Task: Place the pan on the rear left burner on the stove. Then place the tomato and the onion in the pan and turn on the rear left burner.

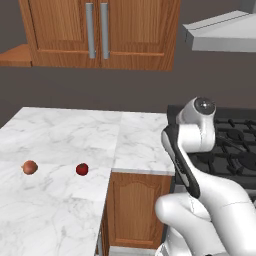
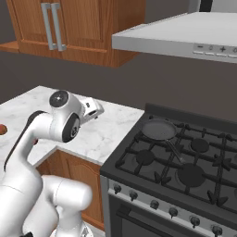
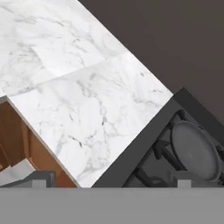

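Marble surface [image 1: 65,145] runs in an L under wooden cabinets, with the stove [image 2: 152,183] butting against its right end beneath a grey hood. From my seat, the pan [image 2: 159,129] already sits on the stove's rear left grate, handle pointing toward the front right, so I judge the rear left burner is under it, though the pan hides it. The tomato [image 1: 82,169] and the onion [image 1: 30,167] lie well apart from the stove on the near arm of the surface, the onion to the left of the tomato, a clear gap between them.

My claw [image 2: 95,111] hangs over the surface just left of the stove, jaws spread wide and empty; the hand view shows its two tips parted with marble, the wooden cabinet front, and the stove's grates and pan beyond.

Next step, as I read it, is fetching the tomato. I would swing the arm left and back toward the near corner, come down from straight above, and centre the jaws on the ball so it does not roll away when they close.

Neither ball is in the hand view, and in the right base view something reddish at the left edge is cut off; it may be one of them. The knob serving that burner I cannot single out yet.
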